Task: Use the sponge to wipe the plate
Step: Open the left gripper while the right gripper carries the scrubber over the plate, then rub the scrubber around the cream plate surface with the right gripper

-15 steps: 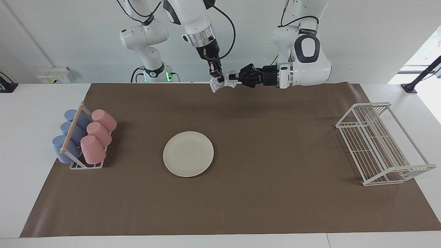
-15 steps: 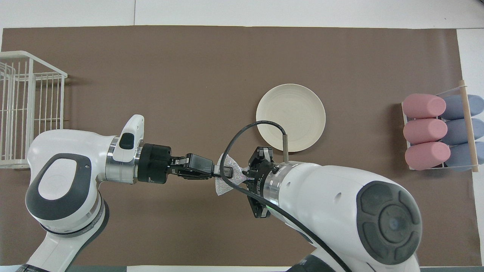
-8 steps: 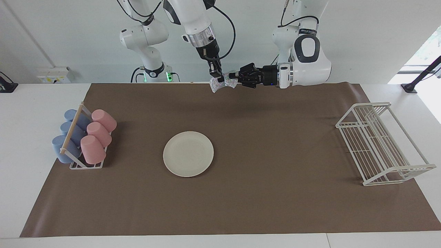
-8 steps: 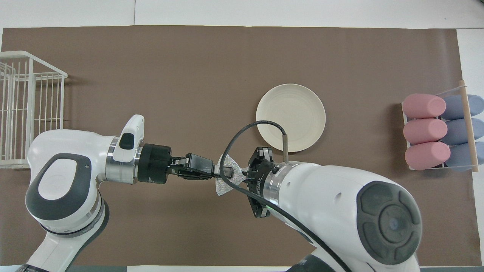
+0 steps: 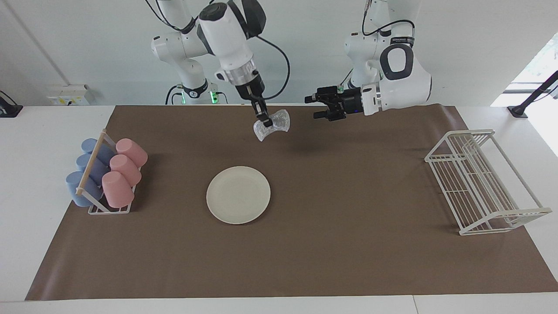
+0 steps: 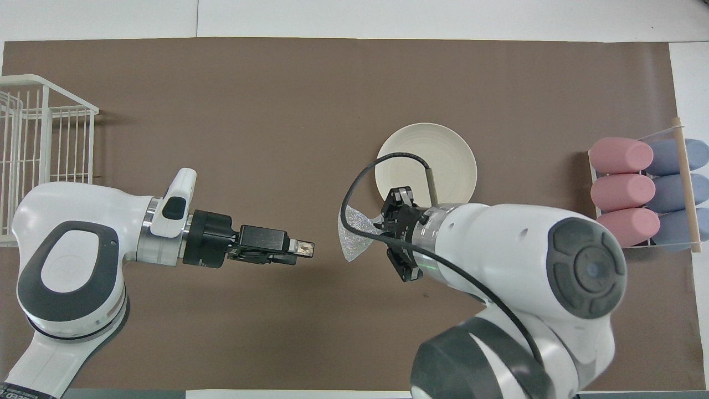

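My right gripper (image 5: 264,121) is shut on the middle of the silvery mesh sponge (image 5: 279,120) and holds it in the air over the brown mat, between the robots and the plate. The cream-white plate (image 5: 238,195) lies flat mid-mat. In the overhead view the sponge (image 6: 353,235) hangs beside the right wrist, which covers part of the plate (image 6: 443,149). My left gripper (image 5: 317,107) is open and empty, held level in the air a short way from the sponge, toward the left arm's end; it also shows in the overhead view (image 6: 306,249).
A small rack of pink and blue cups (image 5: 104,174) stands at the right arm's end of the mat. A white wire rack (image 5: 479,183) stands at the left arm's end. The brown mat (image 5: 348,244) covers most of the table.
The left gripper has let go of the sponge and drawn back toward its own end. The right gripper has carried the sponge down and toward the plate.
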